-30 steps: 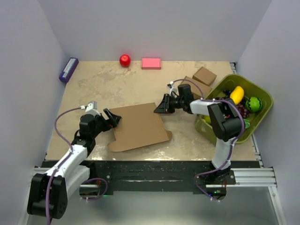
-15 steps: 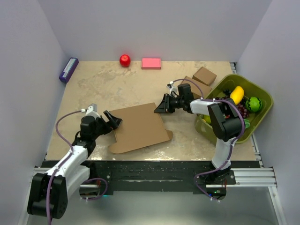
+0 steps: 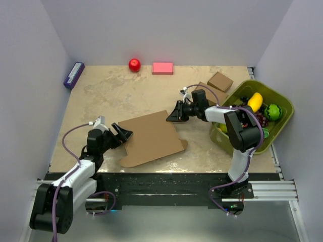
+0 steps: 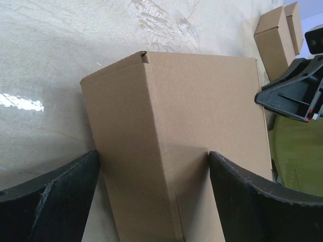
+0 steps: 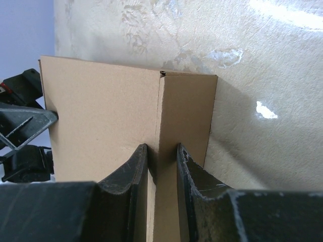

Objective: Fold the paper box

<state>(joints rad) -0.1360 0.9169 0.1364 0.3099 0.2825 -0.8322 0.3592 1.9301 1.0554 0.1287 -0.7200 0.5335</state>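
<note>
Bare table (image 3: 111, 96) lies open behind the paper box (image 3: 151, 136). A red ball (image 3: 134, 64) and pink block (image 3: 162, 68) line the far edge, while two small boxes (image 3: 220, 81) and a green bin (image 3: 272, 91) hem in the right end effector (image 3: 170, 117).

Plain pale grey-lilac walls (image 3: 166, 30) close in the worktop (image 3: 126, 93) at the back and both sides. Its top is beige, marbled and glossy, catching soft glare near the black front rail (image 3: 161, 177).

The right gripper (image 5: 161, 154) is pinching the creased fold of the flat brown cardboard paper box (image 5: 101, 111) between its two black fingers, with the beige marbled tabletop (image 5: 262, 65) lying beyond.
</note>
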